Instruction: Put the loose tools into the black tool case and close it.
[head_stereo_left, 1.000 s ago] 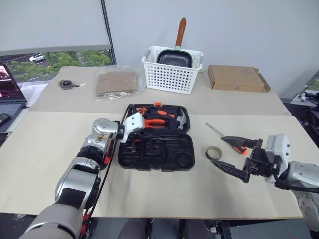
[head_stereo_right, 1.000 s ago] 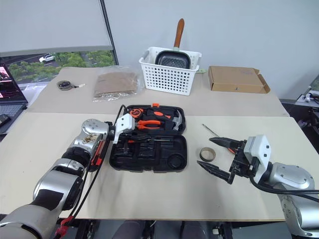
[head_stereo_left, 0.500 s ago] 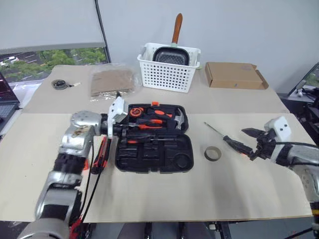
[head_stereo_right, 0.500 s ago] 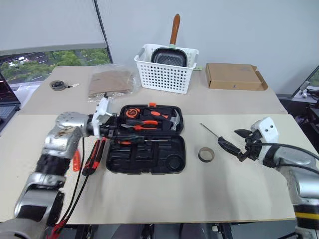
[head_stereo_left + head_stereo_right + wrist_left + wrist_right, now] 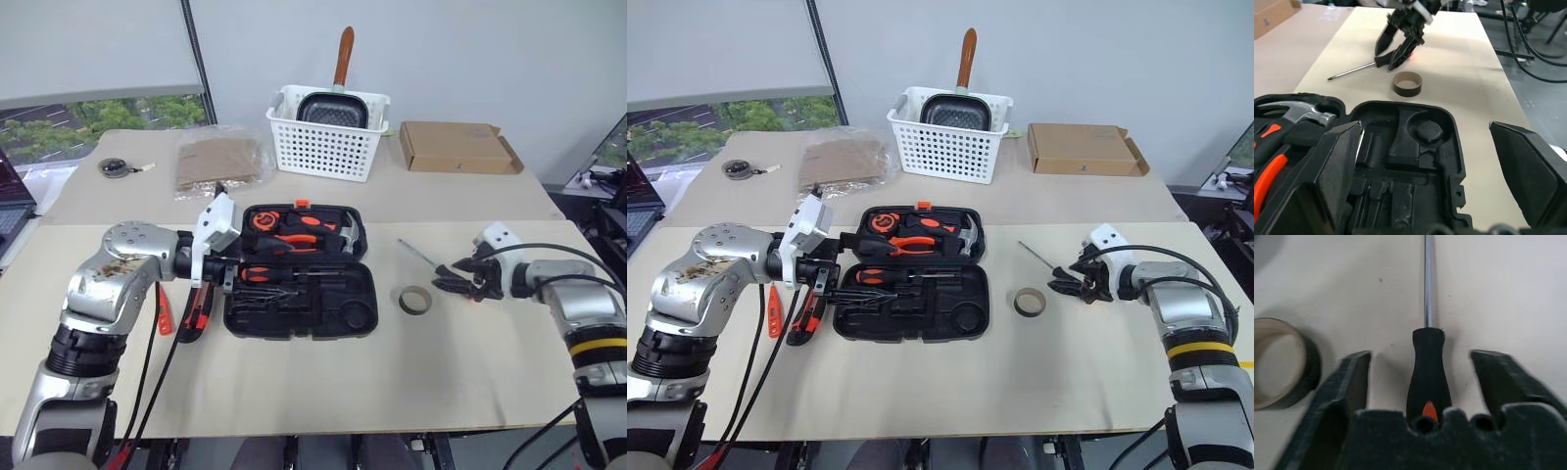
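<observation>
Long screwdriver [image 5: 1428,382] between the spread fingers of the lowered right hand [image 5: 1080,282] (left hand [image 5: 1425,171] wide open, empty)

Hidden and cut-off bits

My right gripper [image 5: 1422,382] covers the rear of the long screwdriver [image 5: 1427,377] handle, and the tape ring [image 5: 1281,363] runs off that view's edge. I can't tell whether the utility knife [image 5: 806,318] touches the black tool case [image 5: 911,294].

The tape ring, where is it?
In the left eye view, the tape ring lies on the table's right side, between the black tool case and the screwdriver.
</observation>
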